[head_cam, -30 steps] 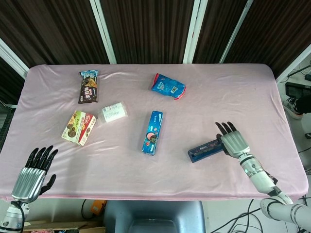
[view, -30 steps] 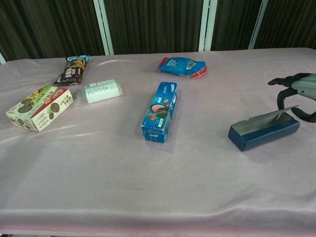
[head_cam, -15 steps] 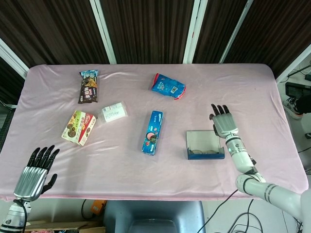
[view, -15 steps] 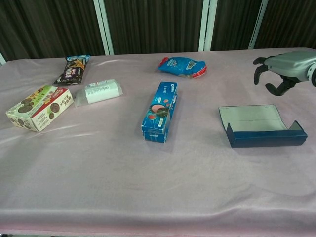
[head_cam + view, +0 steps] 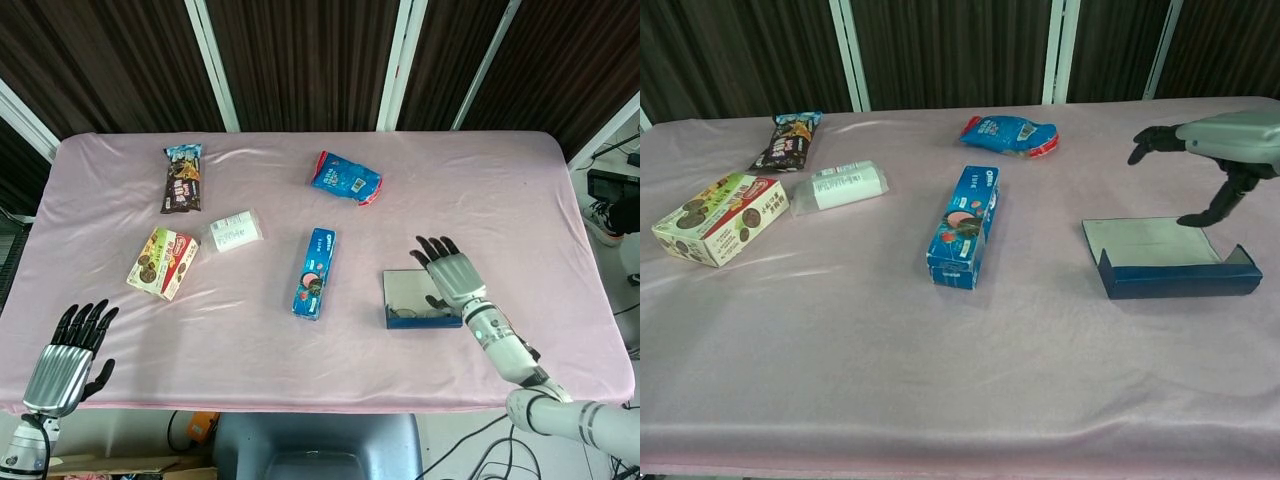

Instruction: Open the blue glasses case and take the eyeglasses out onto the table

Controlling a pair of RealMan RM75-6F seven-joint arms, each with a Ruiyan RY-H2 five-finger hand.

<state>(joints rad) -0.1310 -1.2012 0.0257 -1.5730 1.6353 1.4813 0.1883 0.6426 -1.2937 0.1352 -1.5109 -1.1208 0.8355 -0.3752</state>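
Note:
The blue glasses case point(image 5: 421, 300) point(image 5: 1168, 262) lies open on the right side of the pink table point(image 5: 500, 200), its pale-lined lid point(image 5: 1145, 240) flat toward the far side. Dark eyeglasses point(image 5: 414, 317) show faintly inside the blue tray in the head view; the tray's front wall hides them in the chest view. My right hand point(image 5: 450, 276) point(image 5: 1220, 150) hovers over the right end of the lid with fingers spread, holding nothing. One digit reaches down to the lid's right edge. My left hand point(image 5: 70, 352) stays at the near left table edge, fingers apart and empty.
A blue Oreo box point(image 5: 314, 272) point(image 5: 965, 225) lies left of the case. A blue snack bag point(image 5: 346, 178) point(image 5: 1008, 133) is farther back. At the left are a green-red box point(image 5: 163, 262), a white packet point(image 5: 233, 231) and a dark wrapper point(image 5: 182, 178).
The case lid went from nearly shut to flat open, and the case turned square to the table edge. My right hand let go of the lid and now hovers over it.

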